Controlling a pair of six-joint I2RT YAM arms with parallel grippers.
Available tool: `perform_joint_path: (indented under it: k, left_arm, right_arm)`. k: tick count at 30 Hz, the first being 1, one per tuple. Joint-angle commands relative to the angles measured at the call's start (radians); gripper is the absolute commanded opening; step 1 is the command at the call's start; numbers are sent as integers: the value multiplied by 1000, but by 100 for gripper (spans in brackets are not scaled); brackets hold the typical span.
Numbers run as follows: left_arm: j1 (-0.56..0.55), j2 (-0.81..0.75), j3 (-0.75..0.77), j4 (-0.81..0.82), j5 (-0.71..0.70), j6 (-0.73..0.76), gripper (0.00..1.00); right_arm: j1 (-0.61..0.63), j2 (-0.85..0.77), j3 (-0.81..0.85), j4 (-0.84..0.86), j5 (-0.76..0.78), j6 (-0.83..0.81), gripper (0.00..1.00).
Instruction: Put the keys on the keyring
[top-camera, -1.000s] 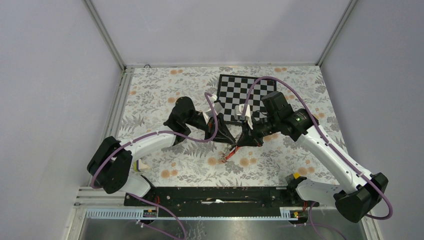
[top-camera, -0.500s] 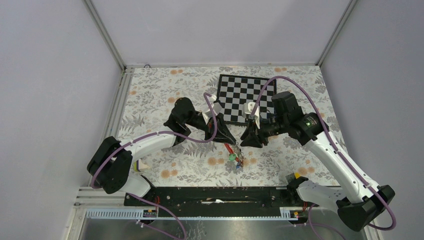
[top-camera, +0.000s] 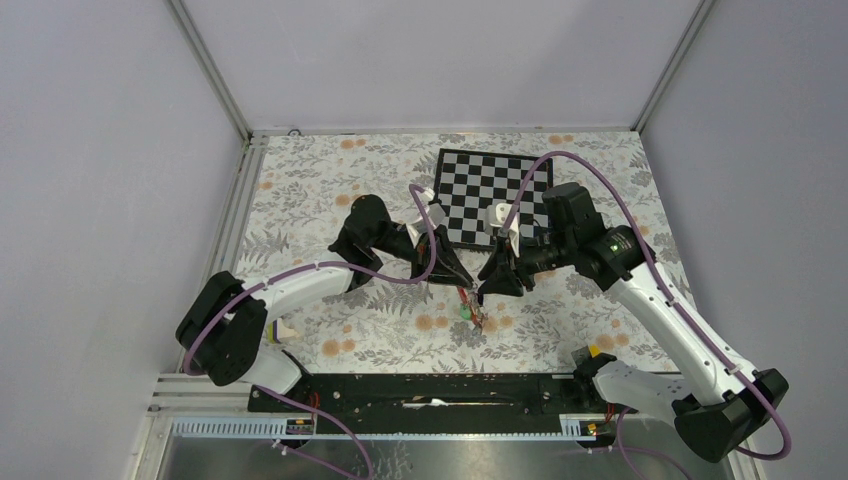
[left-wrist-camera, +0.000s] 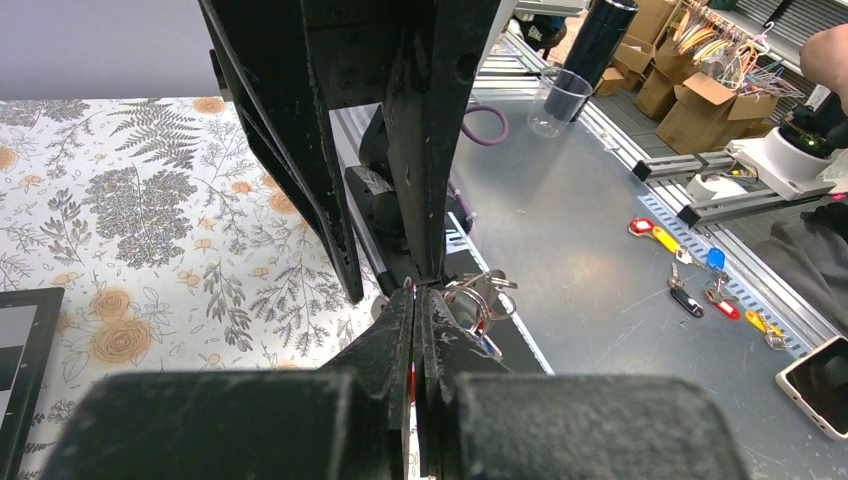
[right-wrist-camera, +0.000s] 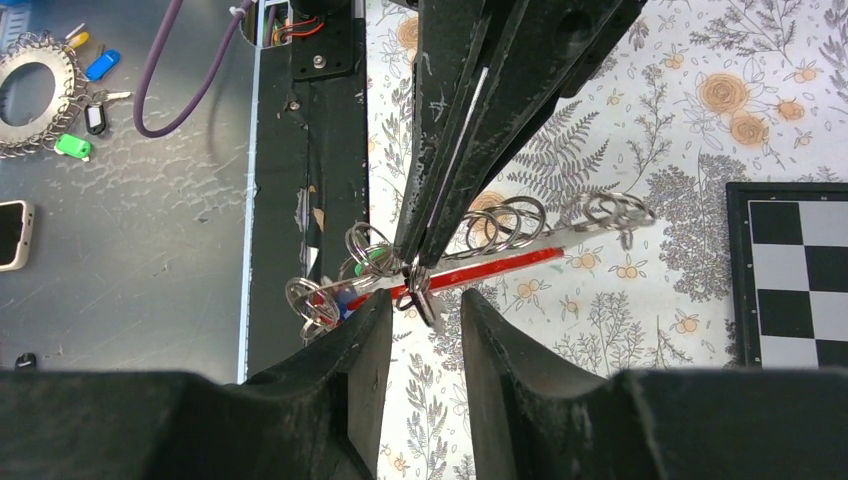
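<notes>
The left gripper (top-camera: 455, 283) was clenched on the keyring (right-wrist-camera: 368, 243), holding the bunch between the two arms, over the floral tablecloth (top-camera: 330, 200). The keys (top-camera: 468, 310) dangled just below its tips, the red tag (right-wrist-camera: 500, 264) lying crosswise and a green tag (right-wrist-camera: 373, 262) behind the rings. The right gripper (right-wrist-camera: 420, 308) stood released, jaws partly apart, just beside the bunch and gripping nothing. It should probably close on one key's loop only, while the left holds the ring steady. Which keys were already threaded was hard to make out: the coils overlapped, and the blue tag (right-wrist-camera: 346, 310) was mostly hidden.
</notes>
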Motion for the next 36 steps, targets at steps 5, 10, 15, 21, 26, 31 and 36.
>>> perform_joint_path:
  k: [5,10,15,21,26,31,36]
  left_arm:
    - [-2,-1,25,71,-22,-1,0]
    - [-1,3,23,70,-28,-3,0]
    - [-2,4,20,65,-32,1,0]
    - [-2,8,20,60,-50,6,0]
    - [-2,13,23,63,-57,3,0]
    - [1,12,20,38,-57,28,0]
    - [1,3,39,-83,-69,123,5]
  right_arm:
    - [-5,3,-28,55,-37,31,38]
    - [-5,5,-30,65,-35,40,36]
    - [-5,4,-31,73,-28,49,34]
    - [-5,-1,-48,89,-26,60,33]
    - [-6,-7,-59,94,-16,61,17]
    - [-5,-11,-18,61,21,50,2]
    - [-4,3,45,-7,96,42,0]
